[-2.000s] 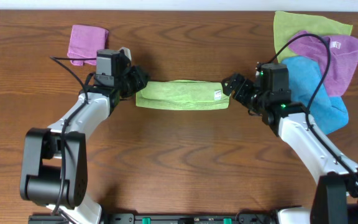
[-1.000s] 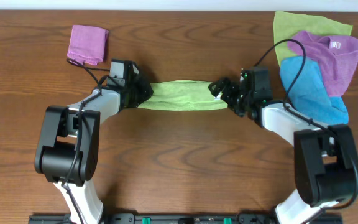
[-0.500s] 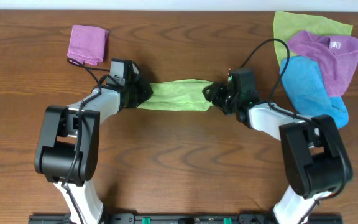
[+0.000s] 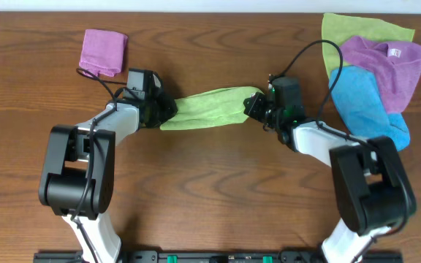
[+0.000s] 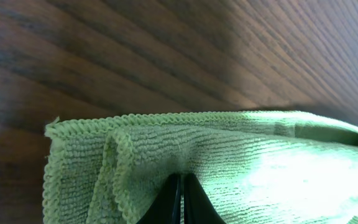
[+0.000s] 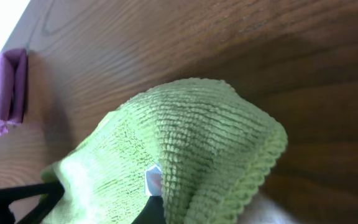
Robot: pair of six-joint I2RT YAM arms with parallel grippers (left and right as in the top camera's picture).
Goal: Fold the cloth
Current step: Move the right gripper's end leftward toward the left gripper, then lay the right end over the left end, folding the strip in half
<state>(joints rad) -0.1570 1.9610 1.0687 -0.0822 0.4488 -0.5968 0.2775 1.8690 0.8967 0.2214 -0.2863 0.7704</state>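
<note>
The cloth (image 4: pixel 207 108), a bright lime-green towel folded into a long strip, stretches between both grippers in the overhead view. My left gripper (image 4: pixel 164 111), shut and empty, presses down on its left end. In the left wrist view the two black fingertips (image 5: pixel 180 198) press together into the terry layers of the cloth (image 5: pixel 241 155). My right gripper (image 4: pixel 255 104) is shut on the right end, which is bunched up and sits a little farther back than the left end. In the right wrist view the cloth (image 6: pixel 191 137) humps over the jaws, with its white tag (image 6: pixel 153 180) showing beside a dark finger.
A folded purple cloth (image 4: pixel 103 51) lies at the far left, also visible in the right wrist view (image 6: pixel 2 93). At the far right, a duller yellow-green cloth (image 4: pixel 342 29), a purple cloth (image 4: pixel 386 62) and a blue cloth (image 4: pixel 368 102) lie piled together. The table (image 4: pixel 210 190) is brown wood.
My right gripper slid left onto the cloth's right end and shut on it, then drew that end back and slightly up, bunching it. The left gripper came down already shut and pins the cloth to the table.
</note>
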